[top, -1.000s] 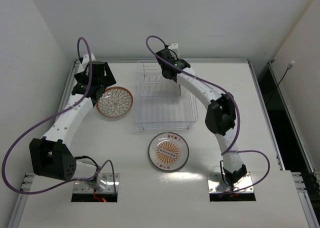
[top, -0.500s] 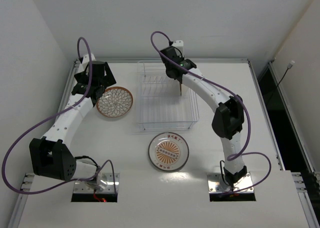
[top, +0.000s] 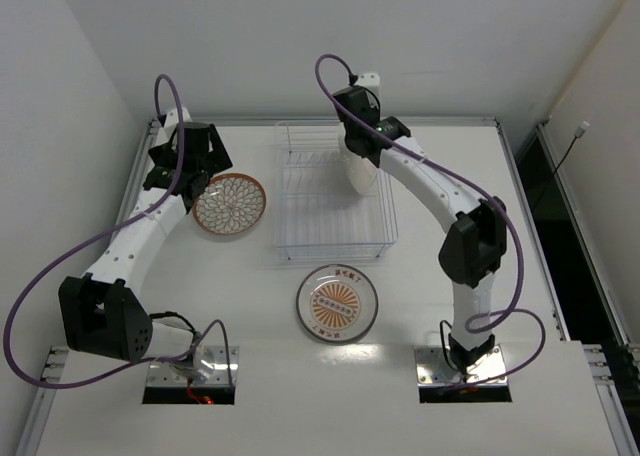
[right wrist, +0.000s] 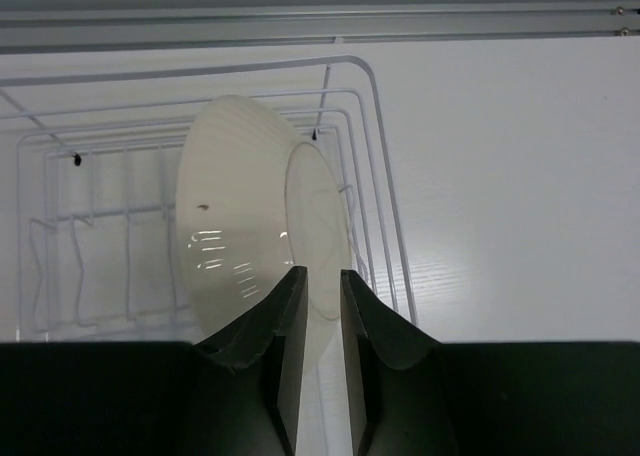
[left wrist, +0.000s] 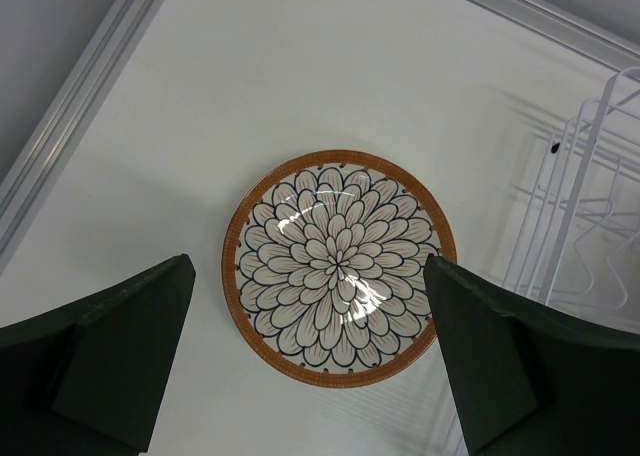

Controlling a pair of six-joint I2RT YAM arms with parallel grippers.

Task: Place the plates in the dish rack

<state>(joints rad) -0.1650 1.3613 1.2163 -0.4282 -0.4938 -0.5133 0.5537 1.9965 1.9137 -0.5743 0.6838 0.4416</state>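
— Right hand (right wrist: 320, 276): spread or pinching?
— Pinching. Pressed onto the near rim of the held plate (right wrist: 240, 216), one finger on each face.
— Held how?
— On edge and tilted, with the pale underside and foot ring toward the wrist camera. Pattern side out of sight.
— Where, against the rack (top: 320, 221)?
— Over its far right corner, above the thin pale wires. Touching them or not: cannot tell.
— And the left hand (left wrist: 305, 263)?
— Spread wide, gripping nothing. Hanging above the brown plate (top: 230, 203) and apart from it, with one dark finger showing at each side of it in the wrist view.
— Lying where?
— Flat on the desk (top: 250, 296), face up, just left of the rack toward the far left. Orange-brown rim, white petals outlined in dark, spreading from the centre.
— Any third one?
— Yes: sunburst plate (top: 337, 302), flat and face up, just near of the rack and roughly level with its middle. Pale rim, orange rays at the centre. Well apart from both hands.
— So, the count?
— Two lying on the desk outside the rack, one on edge in the right hand over the rack's far right corner.
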